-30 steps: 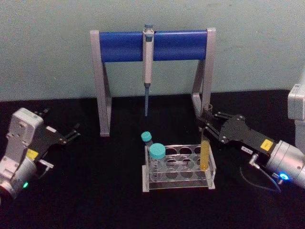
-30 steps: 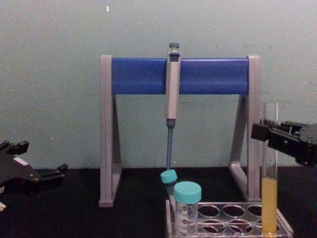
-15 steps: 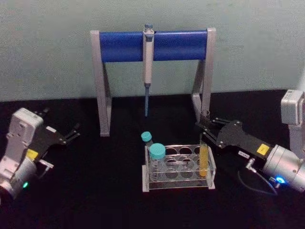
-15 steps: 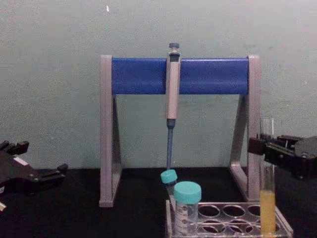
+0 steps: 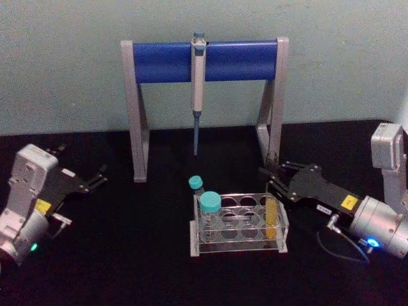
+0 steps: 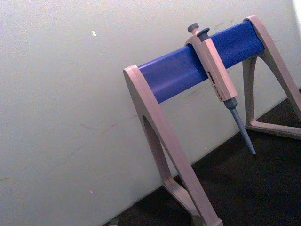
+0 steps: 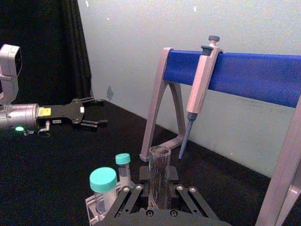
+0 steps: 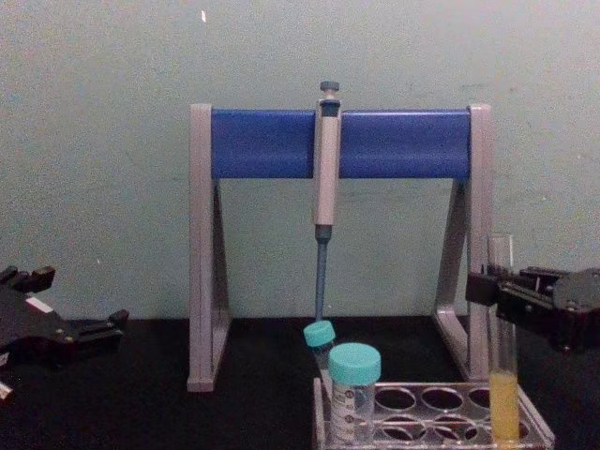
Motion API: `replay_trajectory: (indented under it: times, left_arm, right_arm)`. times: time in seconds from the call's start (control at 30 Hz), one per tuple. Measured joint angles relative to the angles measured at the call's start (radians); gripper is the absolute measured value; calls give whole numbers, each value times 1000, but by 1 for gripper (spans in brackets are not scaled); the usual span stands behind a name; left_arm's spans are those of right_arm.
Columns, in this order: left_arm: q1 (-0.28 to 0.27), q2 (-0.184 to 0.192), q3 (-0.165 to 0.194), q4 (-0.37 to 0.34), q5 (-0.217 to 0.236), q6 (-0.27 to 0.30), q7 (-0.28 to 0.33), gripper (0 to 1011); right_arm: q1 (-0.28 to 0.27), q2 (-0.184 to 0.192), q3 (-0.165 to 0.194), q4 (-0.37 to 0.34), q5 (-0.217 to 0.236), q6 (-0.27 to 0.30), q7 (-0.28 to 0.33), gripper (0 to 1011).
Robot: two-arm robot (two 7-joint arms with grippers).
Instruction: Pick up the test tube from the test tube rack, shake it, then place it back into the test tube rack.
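Observation:
The test tube (image 5: pixel 273 218), a slim clear tube with yellow-orange liquid at its bottom, stands upright in the right-end hole of the clear test tube rack (image 5: pixel 237 244). My right gripper (image 5: pixel 273 181) reaches in from the right and is shut on the test tube's upper part. The chest view shows the test tube (image 8: pixel 502 384) low in the rack (image 8: pixel 433 419), with the right gripper (image 8: pixel 491 287) near its rim. In the right wrist view the test tube (image 7: pixel 159 175) rises between the fingers. My left gripper (image 5: pixel 97 179) rests open at the far left.
Two teal-capped tubes (image 5: pixel 210 205) stand at the rack's left end. Behind the rack is a grey-and-blue pipette stand (image 5: pixel 204 61) with a pipette (image 5: pixel 197 89) hanging from it. The stand's right leg (image 5: pixel 273 121) is just behind the right gripper.
The right gripper has come down with the test tube, sinking it deeper into the rack's right-end hole. The left arm has not moved.

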Motion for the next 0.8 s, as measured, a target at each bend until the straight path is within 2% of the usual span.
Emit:
replay_trajectory:
  times: [0.8]
  left_arm:
    - [0, 0, 0, 0, 0, 0, 0, 1001]
  right_arm:
    - [9, -1, -11, 8, 1, 30, -6, 233]
